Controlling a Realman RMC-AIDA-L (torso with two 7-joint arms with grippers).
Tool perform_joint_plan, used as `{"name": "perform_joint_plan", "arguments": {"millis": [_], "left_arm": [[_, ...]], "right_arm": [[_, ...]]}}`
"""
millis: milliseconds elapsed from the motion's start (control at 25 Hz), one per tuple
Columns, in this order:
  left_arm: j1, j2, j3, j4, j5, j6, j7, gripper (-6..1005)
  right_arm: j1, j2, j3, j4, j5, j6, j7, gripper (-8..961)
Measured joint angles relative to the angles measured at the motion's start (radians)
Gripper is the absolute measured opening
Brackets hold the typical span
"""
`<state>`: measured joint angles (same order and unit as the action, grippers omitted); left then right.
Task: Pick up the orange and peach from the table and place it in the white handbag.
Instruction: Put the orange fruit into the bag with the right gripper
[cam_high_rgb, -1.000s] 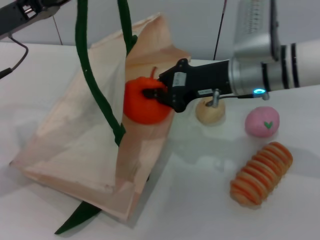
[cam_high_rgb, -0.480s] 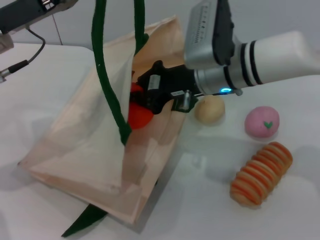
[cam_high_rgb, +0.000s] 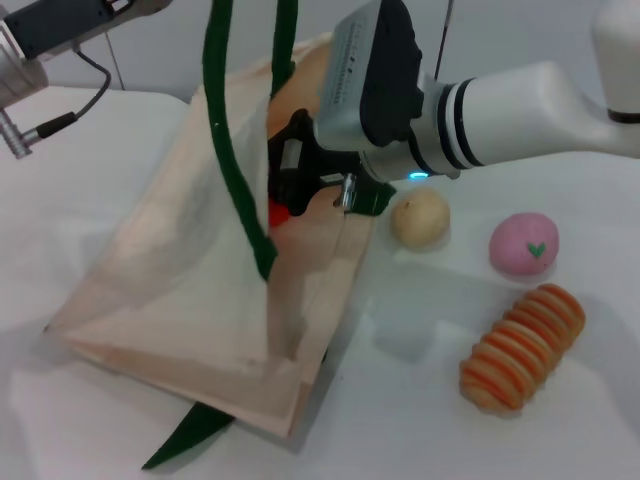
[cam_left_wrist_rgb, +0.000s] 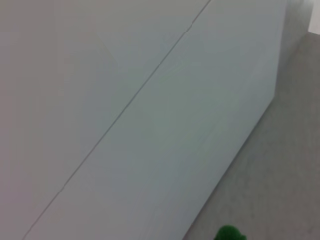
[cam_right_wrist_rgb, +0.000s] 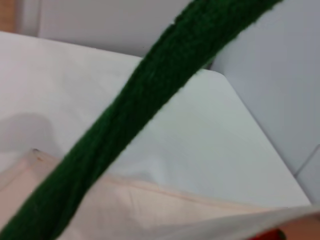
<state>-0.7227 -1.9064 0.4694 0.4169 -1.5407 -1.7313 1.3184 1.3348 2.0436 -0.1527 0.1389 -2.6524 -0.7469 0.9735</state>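
Observation:
The white handbag lies on the table with its mouth propped open, and its green handles are pulled taut upward out of the picture. My right gripper reaches into the bag's mouth, shut on the orange. Only a red sliver of the orange shows behind the bag's fabric. The pink peach rests on the table at the right, apart from the arm. The right wrist view shows a green handle crossing over cream bag fabric. My left arm is at the top left, its gripper out of view.
A pale-beige ball sits just right of the bag's mouth, close under the right wrist. A striped orange-and-tan roll lies at the front right. A green strap end sticks out under the bag's near edge.
My right gripper has carried the orange leftward, deeper into the bag's mouth, so the orange is now almost hidden. The handles have risen and shifted right, lifting the bag's mouth.

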Motion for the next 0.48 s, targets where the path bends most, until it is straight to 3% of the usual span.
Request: {"name": "perform_joint_plan", "arguments": {"millis": [480], "left_arm": [[0.006, 0.0, -0.009, -0.001, -0.002, 0.004, 0.001, 114]], "right_arm": [[-0.017, 0.001, 0.071, 0.06, -0.002, 0.063, -0.148, 58]]}}
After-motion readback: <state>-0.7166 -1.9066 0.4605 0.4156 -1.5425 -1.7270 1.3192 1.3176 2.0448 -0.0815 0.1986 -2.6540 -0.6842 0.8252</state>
